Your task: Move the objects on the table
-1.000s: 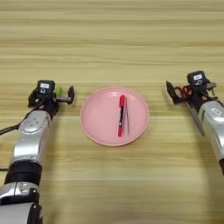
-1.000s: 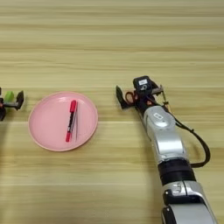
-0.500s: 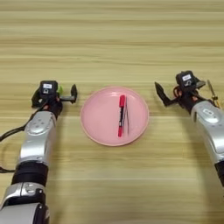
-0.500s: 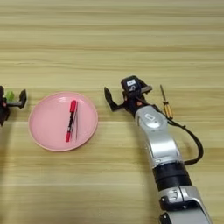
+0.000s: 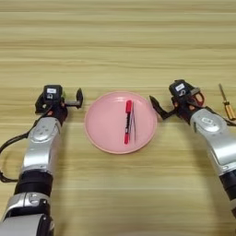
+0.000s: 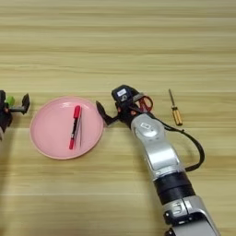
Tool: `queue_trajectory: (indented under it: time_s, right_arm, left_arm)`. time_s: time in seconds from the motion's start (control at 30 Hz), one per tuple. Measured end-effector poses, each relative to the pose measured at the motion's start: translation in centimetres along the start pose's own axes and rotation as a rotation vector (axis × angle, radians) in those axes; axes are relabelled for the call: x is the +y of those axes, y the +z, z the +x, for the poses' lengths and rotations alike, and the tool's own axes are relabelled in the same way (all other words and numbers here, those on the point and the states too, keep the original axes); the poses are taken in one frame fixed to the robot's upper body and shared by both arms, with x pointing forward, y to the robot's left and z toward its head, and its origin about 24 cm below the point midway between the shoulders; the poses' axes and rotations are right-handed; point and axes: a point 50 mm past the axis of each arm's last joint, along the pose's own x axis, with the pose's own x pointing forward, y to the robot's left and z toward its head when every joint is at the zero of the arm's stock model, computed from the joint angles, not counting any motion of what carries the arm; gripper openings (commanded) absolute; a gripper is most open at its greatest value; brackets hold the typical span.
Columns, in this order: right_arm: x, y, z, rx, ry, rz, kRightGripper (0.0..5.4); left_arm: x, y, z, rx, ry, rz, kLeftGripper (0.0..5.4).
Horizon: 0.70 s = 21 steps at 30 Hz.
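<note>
Right now your right gripper (image 6: 108, 116) sits at the right rim of the round pink plate (image 5: 103, 131), fingers spread with nothing between them, the red-handled scissors (image 6: 145, 103) partly hidden behind its wrist. On the plate lie the red marker pen (image 5: 127, 121) and the thin metal tweezers (image 5: 132, 123), side by side — the small orange-handled screwdriver (image 6: 174, 109) rests well off to the right on the table (image 5: 118, 46). Your left gripper (image 5: 69, 99) waits just left of the plate with its fingers open and nothing between them.
</note>
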Motion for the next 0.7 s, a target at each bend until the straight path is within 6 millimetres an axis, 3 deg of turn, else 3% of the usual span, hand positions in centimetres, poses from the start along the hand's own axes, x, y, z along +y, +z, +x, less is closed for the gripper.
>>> queue_trajectory:
  time_s: [0.7]
  right_arm:
    - [2.3,-0.4,1.0,0.08,0.084,0.003,5.4]
  left_arm:
    - [-0.1,0.4,0.0,-0.037,0.019,0.002,5.38]
